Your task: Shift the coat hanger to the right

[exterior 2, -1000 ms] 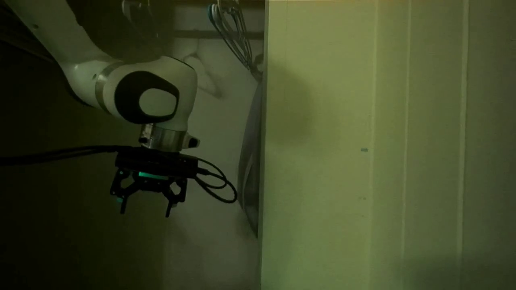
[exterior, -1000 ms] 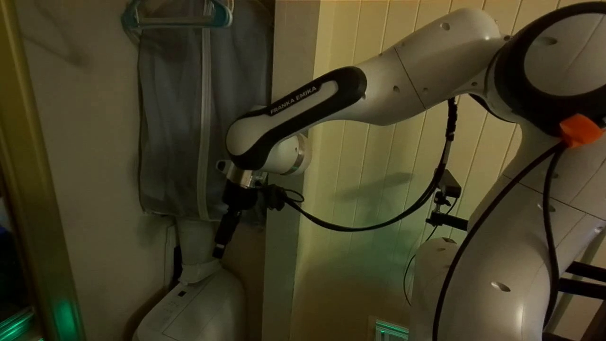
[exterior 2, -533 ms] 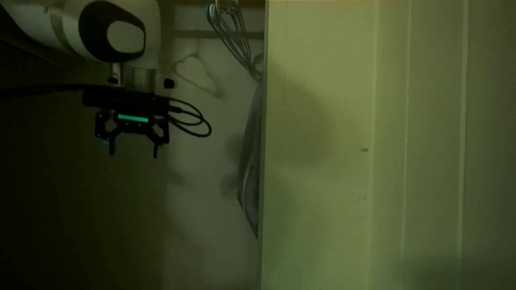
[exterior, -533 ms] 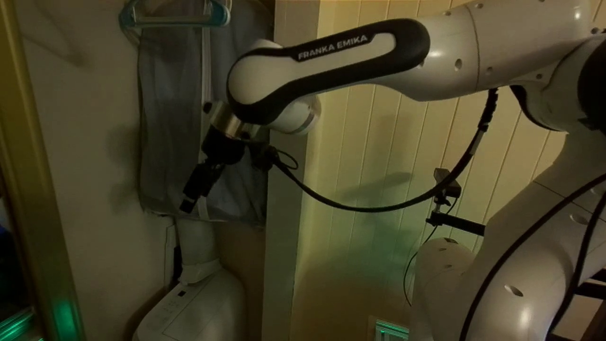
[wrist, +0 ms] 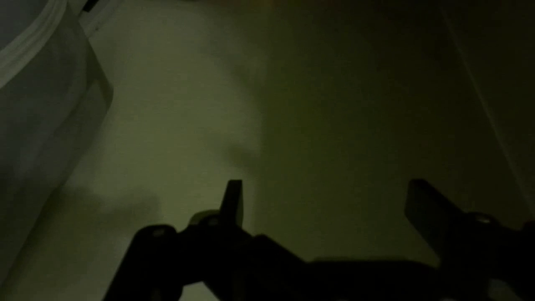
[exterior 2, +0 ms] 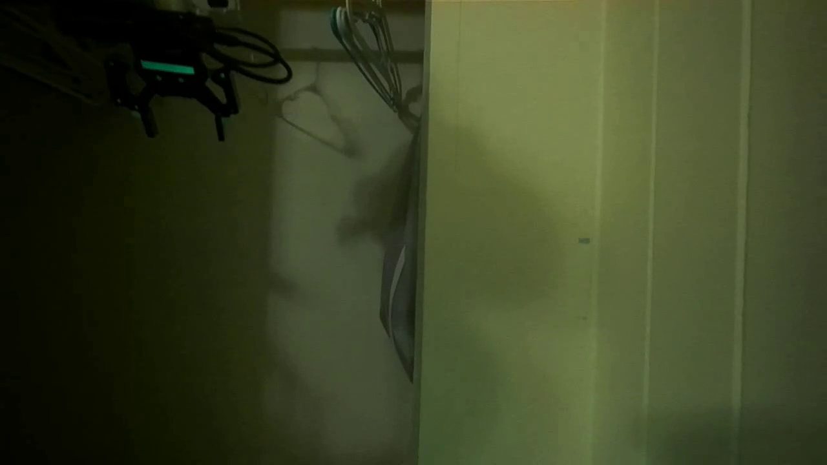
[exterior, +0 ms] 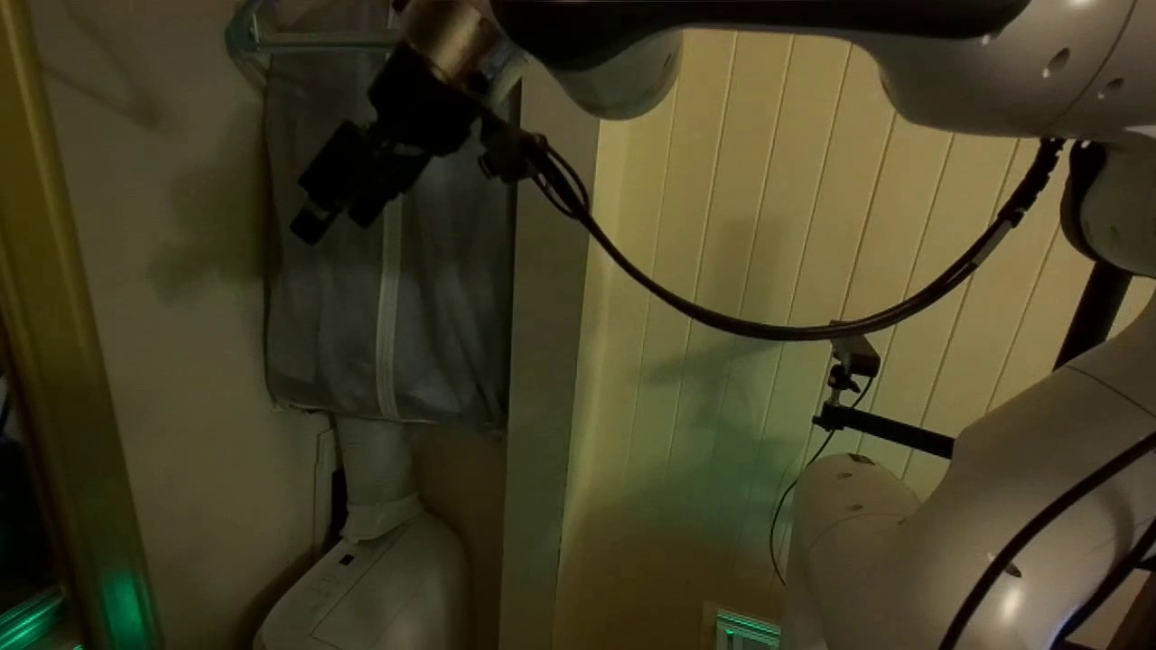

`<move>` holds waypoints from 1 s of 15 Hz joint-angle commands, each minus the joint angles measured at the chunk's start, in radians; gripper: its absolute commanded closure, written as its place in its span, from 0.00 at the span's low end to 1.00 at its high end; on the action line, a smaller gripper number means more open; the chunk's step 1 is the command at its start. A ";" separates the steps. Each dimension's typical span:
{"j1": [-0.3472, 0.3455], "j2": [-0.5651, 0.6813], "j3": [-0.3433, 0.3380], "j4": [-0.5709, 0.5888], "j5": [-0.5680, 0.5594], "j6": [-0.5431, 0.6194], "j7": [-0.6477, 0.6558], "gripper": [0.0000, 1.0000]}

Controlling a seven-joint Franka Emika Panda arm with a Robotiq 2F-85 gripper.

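Hanger (exterior: 318, 41): thin, pale teal, round-shouldered. You're seeing it at the top of an exterior view, crossing in front of the grey cloth (exterior: 438, 307). Your wrist (exterior: 456, 43) is hiding the hanger's picture-right end; your gripper (exterior 2: 185, 137) is hovering, jaws standing wide apart. White appliance (exterior: 379, 578) is sitting below the cloth. Hanger's long bar is running nearly level, visible shoulder pointing picture-left.

The claw (exterior 2: 185, 134) has risen much higher in both exterior views.
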State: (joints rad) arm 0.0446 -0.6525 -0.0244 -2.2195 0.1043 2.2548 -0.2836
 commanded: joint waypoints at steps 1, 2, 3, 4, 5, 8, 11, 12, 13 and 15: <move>0.040 -0.024 0.008 0.081 -0.007 0.024 0.019 0.00; 0.066 -0.028 0.003 0.088 -0.003 0.084 -0.020 0.00; 0.046 -0.018 0.002 0.068 -0.017 0.035 0.014 0.00; 0.060 -0.022 0.003 0.082 -0.016 0.058 0.010 0.00; 0.069 -0.024 0.002 0.089 -0.015 0.065 0.009 0.00; 0.072 -0.024 0.001 0.092 -0.015 0.067 0.005 0.00; 0.035 -0.012 0.026 0.112 -0.025 0.121 0.077 0.00; 0.026 -0.006 0.033 0.127 -0.024 0.140 0.109 0.00; 0.020 -0.001 0.039 0.144 -0.019 0.166 0.140 0.00; 0.000 0.010 0.054 0.177 -0.029 0.205 0.194 0.00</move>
State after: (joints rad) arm 0.0792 -0.6706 0.0015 -2.1064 0.1034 2.4183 -0.1826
